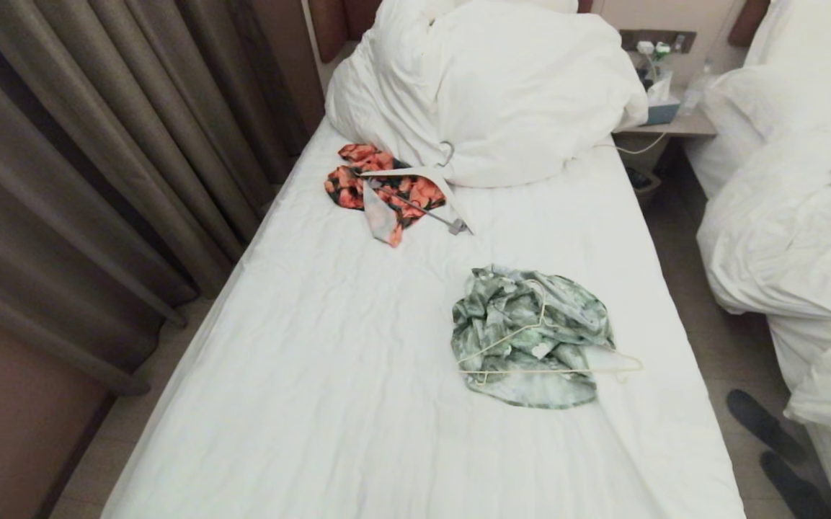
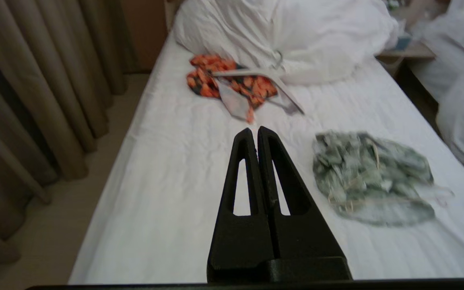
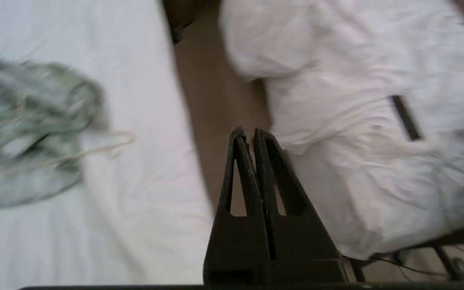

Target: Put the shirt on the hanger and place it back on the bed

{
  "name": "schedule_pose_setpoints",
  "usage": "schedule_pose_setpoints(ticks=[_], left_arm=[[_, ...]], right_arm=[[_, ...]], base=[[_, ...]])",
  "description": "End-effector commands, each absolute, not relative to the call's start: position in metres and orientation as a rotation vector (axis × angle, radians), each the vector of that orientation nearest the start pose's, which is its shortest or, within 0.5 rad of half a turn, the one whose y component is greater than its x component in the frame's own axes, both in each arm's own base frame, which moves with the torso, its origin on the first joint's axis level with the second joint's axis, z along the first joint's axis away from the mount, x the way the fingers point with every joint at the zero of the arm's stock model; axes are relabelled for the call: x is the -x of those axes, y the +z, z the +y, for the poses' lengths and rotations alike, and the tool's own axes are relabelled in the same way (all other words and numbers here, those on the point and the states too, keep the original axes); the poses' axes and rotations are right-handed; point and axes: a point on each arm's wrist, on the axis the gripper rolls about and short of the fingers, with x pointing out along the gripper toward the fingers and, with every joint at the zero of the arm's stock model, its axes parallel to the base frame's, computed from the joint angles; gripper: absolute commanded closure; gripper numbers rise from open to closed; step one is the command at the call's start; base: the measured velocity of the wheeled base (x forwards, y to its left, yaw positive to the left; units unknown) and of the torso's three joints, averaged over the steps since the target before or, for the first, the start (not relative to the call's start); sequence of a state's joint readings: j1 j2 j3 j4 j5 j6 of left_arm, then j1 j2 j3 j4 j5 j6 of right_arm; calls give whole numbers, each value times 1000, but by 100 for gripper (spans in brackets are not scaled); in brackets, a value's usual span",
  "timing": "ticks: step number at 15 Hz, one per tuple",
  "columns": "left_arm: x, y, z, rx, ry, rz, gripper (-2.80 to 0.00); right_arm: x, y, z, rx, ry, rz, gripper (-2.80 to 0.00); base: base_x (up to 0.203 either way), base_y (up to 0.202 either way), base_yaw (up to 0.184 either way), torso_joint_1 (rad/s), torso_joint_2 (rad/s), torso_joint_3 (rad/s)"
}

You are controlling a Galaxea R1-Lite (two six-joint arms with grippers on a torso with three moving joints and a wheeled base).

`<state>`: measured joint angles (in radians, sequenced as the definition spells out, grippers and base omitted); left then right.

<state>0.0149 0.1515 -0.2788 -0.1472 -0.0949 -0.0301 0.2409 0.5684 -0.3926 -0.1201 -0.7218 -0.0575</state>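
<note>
The green-and-white shirt (image 1: 530,335) lies crumpled on the right half of the bed (image 1: 329,375). The thin cream hanger (image 1: 552,369) rests on top of it, one end sticking out to the right. Neither arm shows in the head view. My left gripper (image 2: 255,131) is shut and empty, held above the sheet, with the shirt (image 2: 370,179) off to its right. My right gripper (image 3: 249,133) is shut and empty too, over the aisle between the beds, the shirt (image 3: 30,125) and hanger (image 3: 111,141) lying together on its left.
An orange-red floral garment (image 1: 379,189) with a flat white hanger (image 1: 415,176) lies near the bunched duvet (image 1: 487,86). Curtains (image 1: 98,158) hang on the left. A second bed (image 1: 797,216) stands right of a narrow aisle. A nightstand (image 1: 667,119) sits at the back.
</note>
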Motion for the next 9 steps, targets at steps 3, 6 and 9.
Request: schedule_pose_setpoints(ticks=[3, 6, 9], left_arm=[[34, 121, -3, -23, -125, -241, 0], [28, 102, -3, -74, -100, -201, 0], [27, 99, -2, -91, -90, -188, 0]], right_arm=[[18, 192, -17, 46, -613, -68, 0], [24, 182, -17, 59, -639, -34, 0], [26, 164, -14, 79, -729, -6, 0]], base=[[0, 0, 0, 0, 0, 0], [0, 0, 0, 0, 0, 0], [0, 0, 0, 0, 0, 0]])
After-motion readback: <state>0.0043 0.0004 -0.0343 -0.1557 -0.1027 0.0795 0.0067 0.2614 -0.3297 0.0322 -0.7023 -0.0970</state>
